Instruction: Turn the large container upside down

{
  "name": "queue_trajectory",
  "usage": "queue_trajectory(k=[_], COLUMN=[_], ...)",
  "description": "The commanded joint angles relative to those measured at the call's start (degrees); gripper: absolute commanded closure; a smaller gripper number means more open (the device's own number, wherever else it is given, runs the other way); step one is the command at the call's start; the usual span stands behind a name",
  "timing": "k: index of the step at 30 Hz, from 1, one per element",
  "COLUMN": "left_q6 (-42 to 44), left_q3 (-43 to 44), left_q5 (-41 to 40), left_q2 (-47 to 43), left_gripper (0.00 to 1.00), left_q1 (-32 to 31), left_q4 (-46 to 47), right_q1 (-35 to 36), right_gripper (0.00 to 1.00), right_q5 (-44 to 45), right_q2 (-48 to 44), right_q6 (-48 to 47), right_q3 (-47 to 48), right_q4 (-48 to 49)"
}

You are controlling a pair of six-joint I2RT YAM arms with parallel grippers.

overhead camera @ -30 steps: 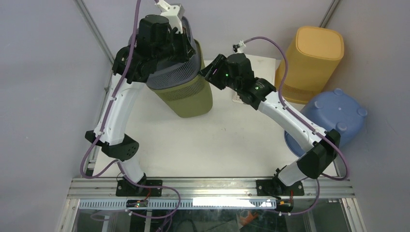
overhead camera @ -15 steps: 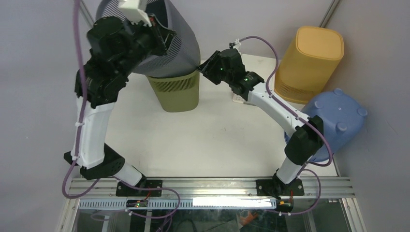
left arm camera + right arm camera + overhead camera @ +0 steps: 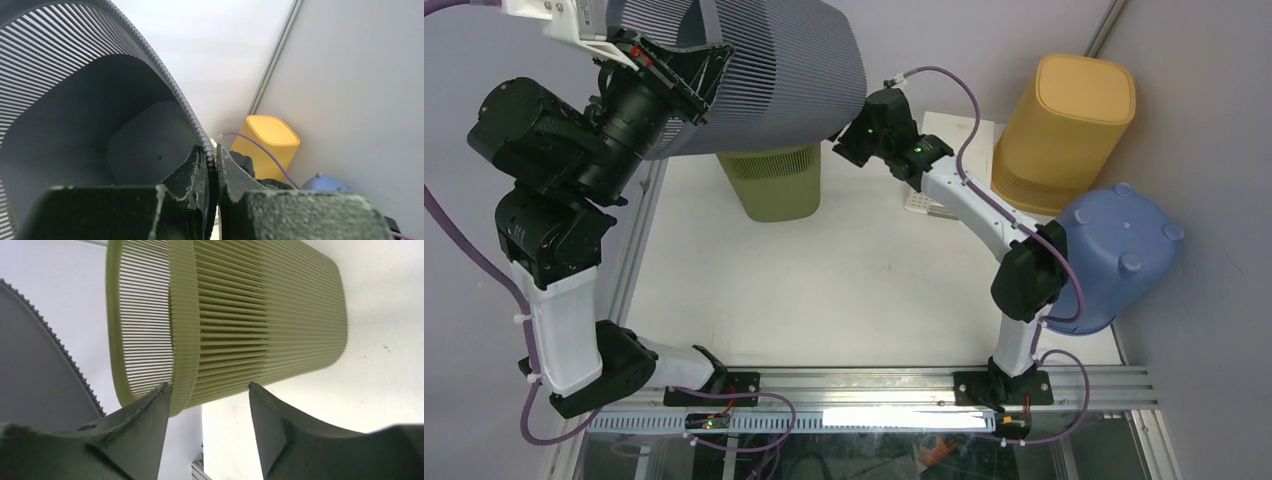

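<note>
Grey and ribbed, the large container [image 3: 774, 70] hangs clear of the table, tipped on its side. Its rim is clamped between the closed fingers of the left gripper [image 3: 210, 161], mouth facing that wrist. Below it an olive slatted bin [image 3: 250, 325] stands on the white table [image 3: 844, 290], just ahead of the right gripper [image 3: 207, 400], whose fingers are spread with nothing between them. Well off to the right of those fingers sit a yellow bin [image 3: 1069, 120] and a blue tub [image 3: 1114, 245], both bottom-up.
</note>
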Motion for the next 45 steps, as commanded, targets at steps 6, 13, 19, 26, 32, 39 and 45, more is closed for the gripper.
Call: queue_trajectory(k=[6, 13, 19, 26, 32, 39, 45], left_q6=[-0.7, -5.2, -13.8, -13.7, -14.9, -17.6, -24.4], left_q3=[-3.1, -8.7, -19.9, -26.3, -26.9, -39.2, -51.2], left_q5=[5.0, 13.7, 25.6, 24.4, 27.2, 28.0, 34.5], left_q2=[-0.5, -0.5, 0.0, -1.3, -0.5, -2.0, -3.2], left_gripper=[1.0, 1.0, 1.0, 1.0, 1.0, 1.0, 1.0], left_q1=[-0.4, -0.5, -0.7, -2.5, -2.6, -5.8, -9.6], left_q4=[10.4, 14.0, 19.8, 21.4, 20.6, 24.2, 37.0], right_q1=[-9.0, -12.0, -12.2, -12.2, -12.2, -12.2, -12.2], right_gripper=[0.27, 0.18, 0.17, 0.16, 0.16, 0.16, 0.16], right_q5=[0.1, 6.5, 15.6, 22.6, 23.7, 22.6, 22.8], right_q2=[-26.0, -41.8, -51.8, -57.7, -55.7, -56.2, -55.5], right_q6=[-11.1, -26.1, -30.2, -33.2, -33.1, -33.8, -33.8], right_q3=[-18.2, -24.7, -22.2, -17.9, -18.5, -18.1, -18.4], right_q4=[-4.7, -16.6, -31.2, -33.4, -35.1, -33.4, -33.3])
